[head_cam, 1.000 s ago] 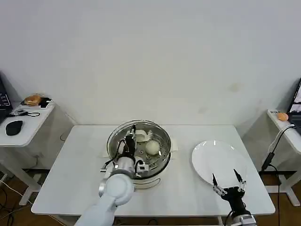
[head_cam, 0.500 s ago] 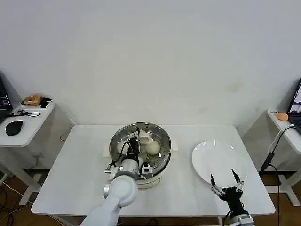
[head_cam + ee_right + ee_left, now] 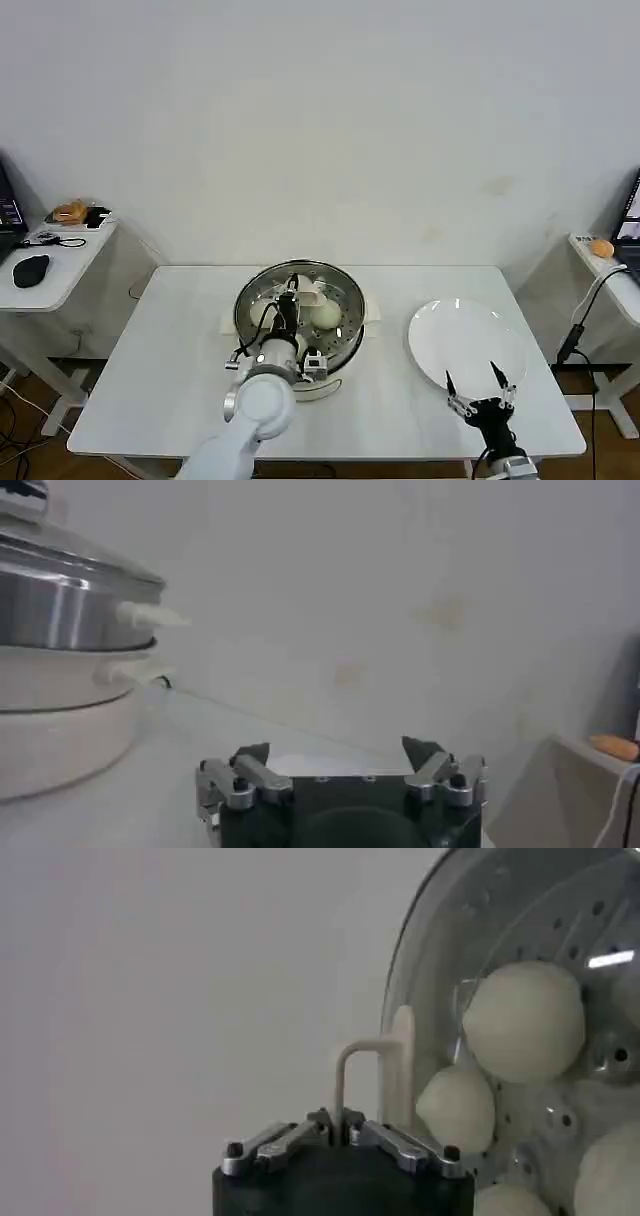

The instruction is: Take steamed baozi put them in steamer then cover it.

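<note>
The steamer [image 3: 338, 352], a shiny steel pot on a white base, stands at the middle of the white table. The glass cover [image 3: 262, 288] lies over it. My left gripper [image 3: 290, 306] is shut on the cover's cream-white bar handle [image 3: 366, 1060]. Through the glass I see steamed baozi [image 3: 523, 1020] on the perforated tray, one of them cream-white and round [image 3: 325, 313]. In the right wrist view the steamer [image 3: 60, 610] stands off to one side with the cover [image 3: 70, 552] on top. My right gripper [image 3: 475, 383] hangs open at the table's front right, just before the plate.
A flat white plate [image 3: 465, 340] lies to the right of the steamer. A side table [image 3: 55, 265] on the left carries a mouse and small items. Another side table [image 3: 605, 265] on the right carries an orange object, and a cable hangs from it.
My left gripper and the cover have shifted slightly to the right over the steamer. The right gripper has drawn back a little toward the table's front edge.
</note>
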Action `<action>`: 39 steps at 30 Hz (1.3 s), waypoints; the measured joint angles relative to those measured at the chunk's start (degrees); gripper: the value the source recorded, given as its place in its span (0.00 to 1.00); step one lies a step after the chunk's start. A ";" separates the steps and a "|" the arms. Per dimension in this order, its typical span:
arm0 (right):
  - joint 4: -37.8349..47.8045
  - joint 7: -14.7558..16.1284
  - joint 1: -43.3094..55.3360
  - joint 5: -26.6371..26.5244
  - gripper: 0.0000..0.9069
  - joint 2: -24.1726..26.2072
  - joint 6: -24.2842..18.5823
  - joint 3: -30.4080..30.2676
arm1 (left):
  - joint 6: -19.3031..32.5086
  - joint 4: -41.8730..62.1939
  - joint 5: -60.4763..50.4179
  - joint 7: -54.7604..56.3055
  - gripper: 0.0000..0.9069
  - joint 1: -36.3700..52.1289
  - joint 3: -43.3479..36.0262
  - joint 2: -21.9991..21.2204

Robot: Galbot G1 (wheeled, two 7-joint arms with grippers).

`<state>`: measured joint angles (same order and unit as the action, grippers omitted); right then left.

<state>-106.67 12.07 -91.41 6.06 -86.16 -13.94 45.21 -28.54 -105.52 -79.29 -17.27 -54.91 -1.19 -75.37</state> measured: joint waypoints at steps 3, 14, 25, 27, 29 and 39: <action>0.00 0.03 -0.03 0.01 1.00 0.05 -0.01 -0.02 | 0.12 0.04 0.04 -0.01 0.48 0.07 0.07 0.02; 0.01 0.12 -0.07 0.25 1.00 0.05 -0.05 -0.29 | 1.01 -0.25 -0.48 -0.09 1.00 -0.45 0.64 -0.19; 0.28 0.04 -0.43 0.64 1.00 0.06 -0.13 -0.86 | 1.66 -3.73 0.65 0.13 1.00 -2.47 1.97 1.71; 0.38 0.03 -0.56 0.64 1.00 0.25 -0.21 -0.82 | 2.09 -4.85 1.11 0.38 1.00 -3.21 2.26 2.36; 0.39 0.03 -0.69 0.62 1.00 0.46 -0.28 -0.80 | 2.58 -6.17 1.69 0.77 1.00 -4.20 2.63 3.17; 0.92 -0.20 -1.61 -0.07 1.00 1.66 -0.36 -1.78 | 5.72 -15.46 7.90 5.37 1.00 -11.30 6.27 6.74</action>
<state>-105.75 11.88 -93.02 5.99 -84.50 -14.30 43.43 -22.82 -120.98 -71.39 -11.90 -66.21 5.08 -68.63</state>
